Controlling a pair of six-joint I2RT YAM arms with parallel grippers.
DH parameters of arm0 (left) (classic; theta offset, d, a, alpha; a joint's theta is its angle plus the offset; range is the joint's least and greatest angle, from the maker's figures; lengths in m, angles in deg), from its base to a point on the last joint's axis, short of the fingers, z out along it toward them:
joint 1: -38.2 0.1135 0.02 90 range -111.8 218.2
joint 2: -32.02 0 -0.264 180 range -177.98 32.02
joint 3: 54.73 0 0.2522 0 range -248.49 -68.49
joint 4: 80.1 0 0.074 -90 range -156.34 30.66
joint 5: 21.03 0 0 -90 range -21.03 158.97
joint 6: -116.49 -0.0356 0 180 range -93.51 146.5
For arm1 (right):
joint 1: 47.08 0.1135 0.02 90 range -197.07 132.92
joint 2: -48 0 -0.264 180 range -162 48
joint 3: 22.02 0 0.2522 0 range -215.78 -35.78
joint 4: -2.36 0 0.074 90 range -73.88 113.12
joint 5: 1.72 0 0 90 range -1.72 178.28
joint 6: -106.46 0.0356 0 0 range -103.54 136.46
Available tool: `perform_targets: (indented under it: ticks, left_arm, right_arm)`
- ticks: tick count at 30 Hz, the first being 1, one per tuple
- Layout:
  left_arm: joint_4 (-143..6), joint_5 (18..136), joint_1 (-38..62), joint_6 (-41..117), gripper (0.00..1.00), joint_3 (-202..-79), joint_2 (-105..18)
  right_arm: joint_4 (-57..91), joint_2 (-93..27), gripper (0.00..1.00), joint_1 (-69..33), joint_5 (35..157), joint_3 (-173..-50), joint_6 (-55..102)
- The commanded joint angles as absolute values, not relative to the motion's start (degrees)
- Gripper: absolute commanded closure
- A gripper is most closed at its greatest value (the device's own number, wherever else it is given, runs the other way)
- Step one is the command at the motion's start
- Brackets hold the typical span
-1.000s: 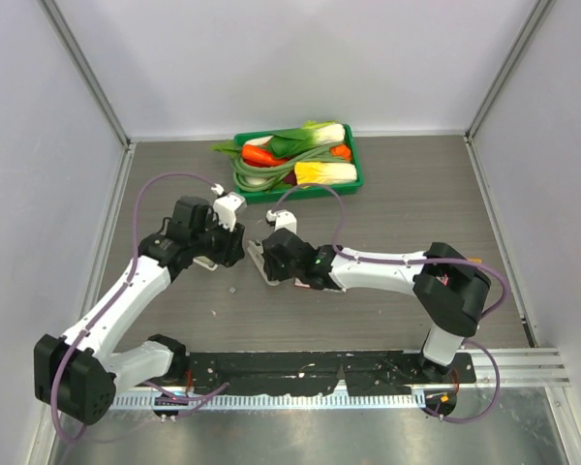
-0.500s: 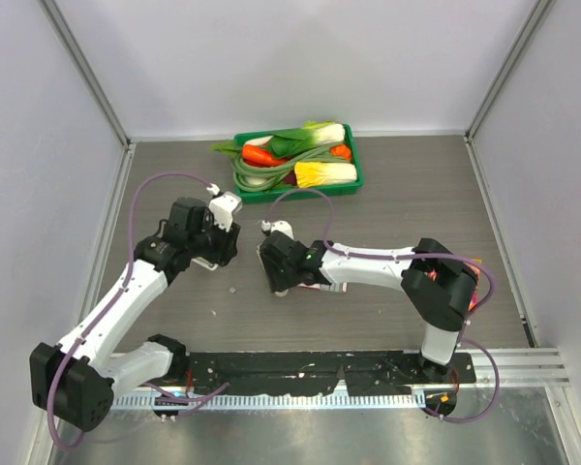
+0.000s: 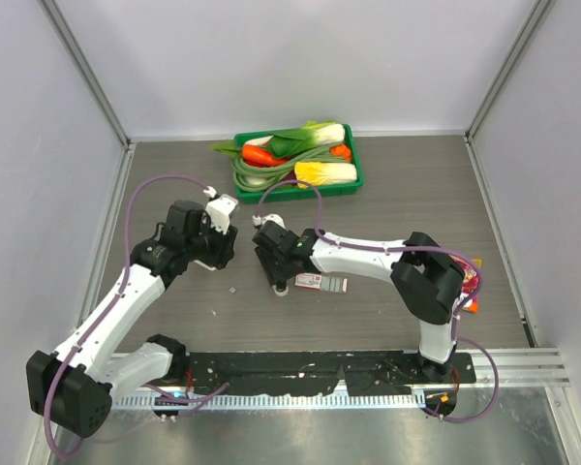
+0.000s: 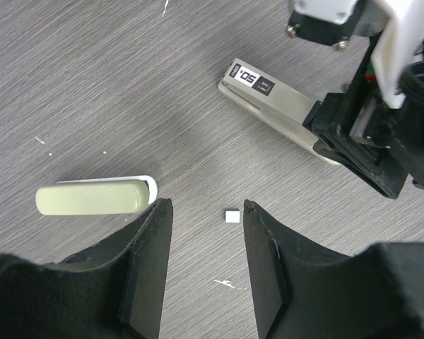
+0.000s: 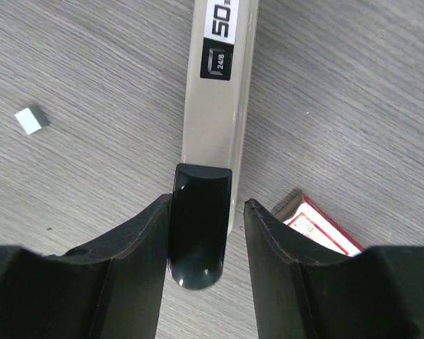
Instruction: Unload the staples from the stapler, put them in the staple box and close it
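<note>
Stapler (image 5: 215,127) is laid flat, label up, near the middle of the table (image 4: 92,70), well off every edge. Its black rear end is straddled by the right gripper (image 5: 207,206). One finger looks to be touching and a sliver of gap is seen at the other, so a firm clamp cannot be told. The left gripper (image 4: 206,208) is held partly spread and empty, well above the table. Just ahead of its tips a tiny block of staples (image 4: 232,216) is seen, apart from the stapler. A pale bar (image 4: 92,198) is laid just beside one of its fingers. A red-and-white box (image 5: 318,227) is tucked close by one right finger.

Risks, as judged:
- If the hold is loose, the stapler may be pivoted or slid when pushed.
- The block is so small that it may be flicked away or missed by the pads.
- The box may be nudged by the right finger.
- Whether staples are left inside is not shown, so unloading could be called done too early.
</note>
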State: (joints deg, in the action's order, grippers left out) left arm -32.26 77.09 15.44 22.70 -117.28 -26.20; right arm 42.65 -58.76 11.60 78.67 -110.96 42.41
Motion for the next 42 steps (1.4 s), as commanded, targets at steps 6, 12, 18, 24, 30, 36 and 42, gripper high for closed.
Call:
perform_targets:
  ticks: [6,12,18,24,30,36,42]
  left_arm:
    - [-32.4,76.4,15.4,21.3,0.51,-117.2,-24.8]
    - [-32.8,77.1,15.4,21.3,0.52,-116.5,-24.8]
    - [-32.5,77.4,15.3,20.6,0.51,-116.1,-24.6]
    - [-32.7,77.7,15.3,20.5,0.51,-115.2,-23.6]
    - [-32.7,77.7,15.3,20.2,0.51,-115.0,-23.4]
    - [-32.8,77.9,15.3,20.5,0.51,-114.9,-23.4]
    - [-32.7,77.6,15.3,20.3,0.51,-115.0,-23.3]
  right_arm:
    - [45.7,-61.0,0.59,11.2,80.3,-113.5,40.4]
    - [43.4,-59.1,0.80,11.1,80.7,-114.3,40.6]
    - [45.8,-61.3,0.69,11.1,81.9,-116.9,39.7]
    - [46.1,-61.3,0.61,11.1,81.0,-117.6,39.0]
    - [47.2,-61.5,0.50,11.1,80.9,-118.7,37.7]
    - [47.5,-62.1,0.53,11.1,80.5,-119.3,37.5]
    - [48.1,-63.5,0.62,10.9,80.8,-119.6,37.4]
